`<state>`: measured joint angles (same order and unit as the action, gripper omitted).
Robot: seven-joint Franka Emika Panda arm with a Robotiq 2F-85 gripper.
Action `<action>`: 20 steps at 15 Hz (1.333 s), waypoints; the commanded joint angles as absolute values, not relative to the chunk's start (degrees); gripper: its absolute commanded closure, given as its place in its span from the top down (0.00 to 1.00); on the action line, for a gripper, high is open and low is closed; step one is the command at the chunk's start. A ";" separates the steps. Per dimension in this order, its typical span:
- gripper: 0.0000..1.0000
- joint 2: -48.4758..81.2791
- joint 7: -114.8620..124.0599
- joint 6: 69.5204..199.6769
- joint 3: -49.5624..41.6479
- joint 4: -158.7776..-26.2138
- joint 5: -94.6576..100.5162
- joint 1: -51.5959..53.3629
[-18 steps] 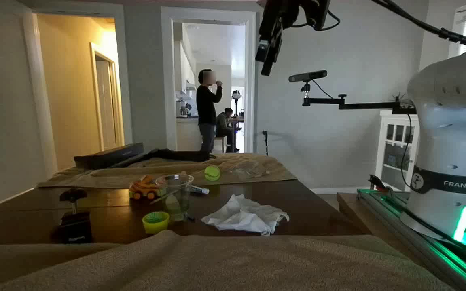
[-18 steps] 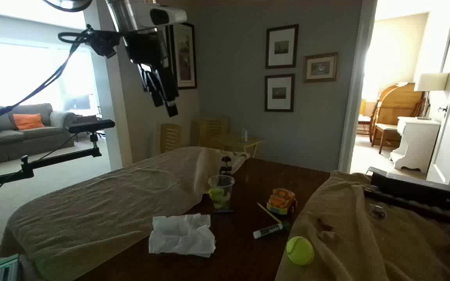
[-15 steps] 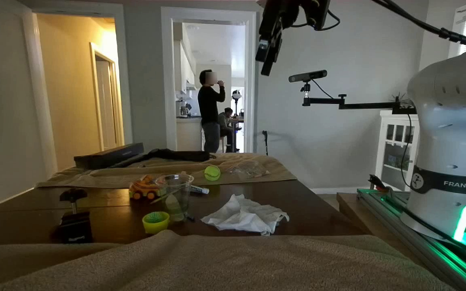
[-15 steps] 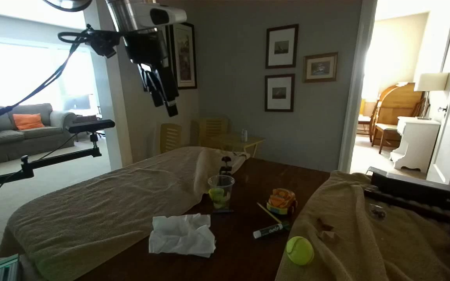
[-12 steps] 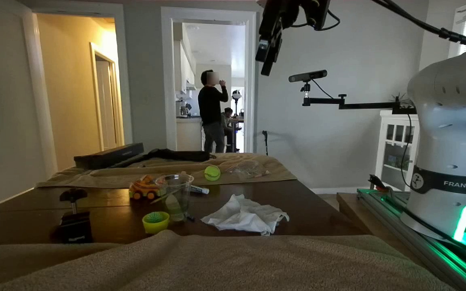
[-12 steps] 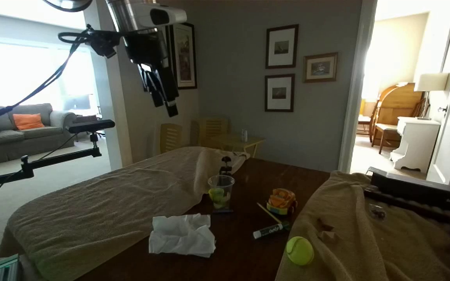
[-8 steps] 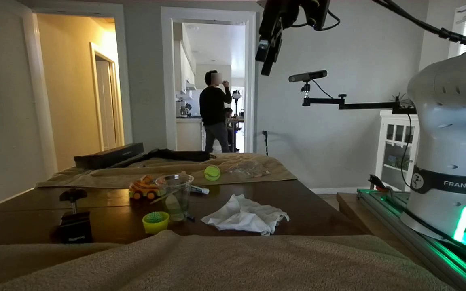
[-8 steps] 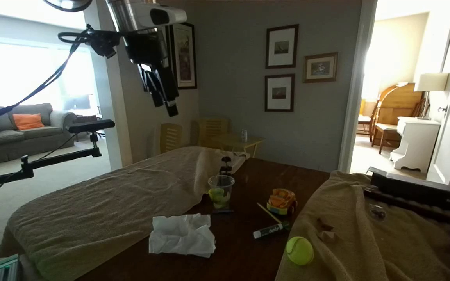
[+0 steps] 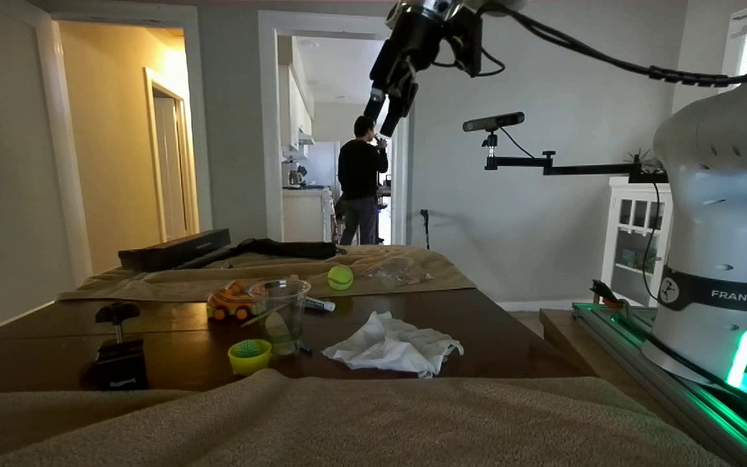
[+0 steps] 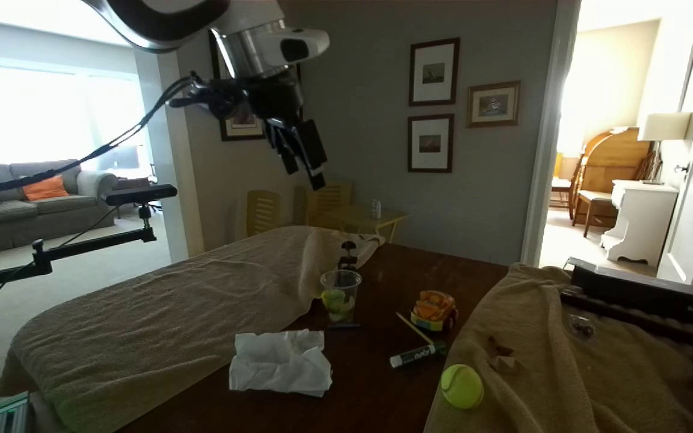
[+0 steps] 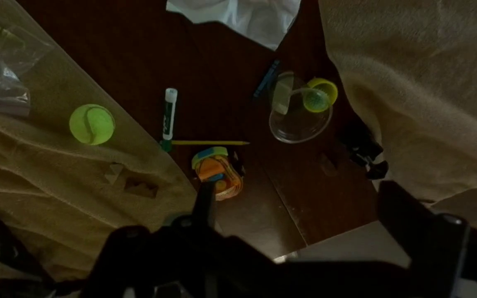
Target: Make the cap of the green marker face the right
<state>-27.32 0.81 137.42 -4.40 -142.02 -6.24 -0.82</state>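
The green marker (image 11: 169,114) lies on the dark table. In the wrist view its green cap (image 11: 166,145) points down, at the towel's edge, and its white end points up. In an exterior view the marker (image 10: 412,356) has its cap (image 10: 440,347) to the right, by the towel. The marker (image 9: 320,304) also shows partly behind the clear cup. My gripper (image 11: 298,187) is open and empty, its fingers wide apart. It hangs high above the table in both exterior views (image 9: 381,123) (image 10: 304,175), well clear of the marker.
A yellow pencil (image 11: 209,142) lies beside the cap, with an orange toy truck (image 11: 218,171) close by. A tennis ball (image 11: 92,124) sits on the towel (image 11: 68,174). A clear cup (image 11: 300,124), yellow cup (image 11: 333,89), white cloth (image 11: 238,16) and black clamp (image 11: 360,145) are around.
The arm has moved: my gripper has shifted left in one exterior view and right in another, and a little lower. The things on the table have not moved. A person in the doorway has walked.
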 commanded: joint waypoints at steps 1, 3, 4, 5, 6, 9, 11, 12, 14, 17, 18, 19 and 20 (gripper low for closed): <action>1.00 -14.26 -1.20 142.61 -6.43 -134.45 -7.47 -1.29; 1.00 -7.69 -1.39 142.82 -7.52 -129.67 -9.38 -0.98; 1.00 -5.00 -1.23 142.74 -7.59 -127.47 -9.68 -1.18; 1.00 -2.33 -1.21 142.17 -7.60 -125.19 -10.16 -1.35; 1.00 0.23 -1.14 141.94 -7.41 -123.02 -10.44 -1.61; 1.00 6.72 -0.86 141.13 -6.69 -117.31 -11.01 -2.68; 1.00 10.20 0.37 139.87 -6.51 -114.17 -9.73 -3.41; 1.00 11.68 1.02 138.99 -6.52 -112.92 -9.08 -3.73; 1.00 13.91 2.16 136.31 -6.61 -110.35 -8.25 -4.18; 1.00 16.17 3.29 132.05 -6.69 -107.21 -7.79 -4.67; 1.00 16.67 4.26 131.04 -6.85 -106.41 -7.53 -4.69; 1.00 17.18 5.25 129.78 -6.91 -105.64 -7.72 -4.80; 1.00 17.53 6.46 129.10 -6.99 -105.18 -7.96 -4.88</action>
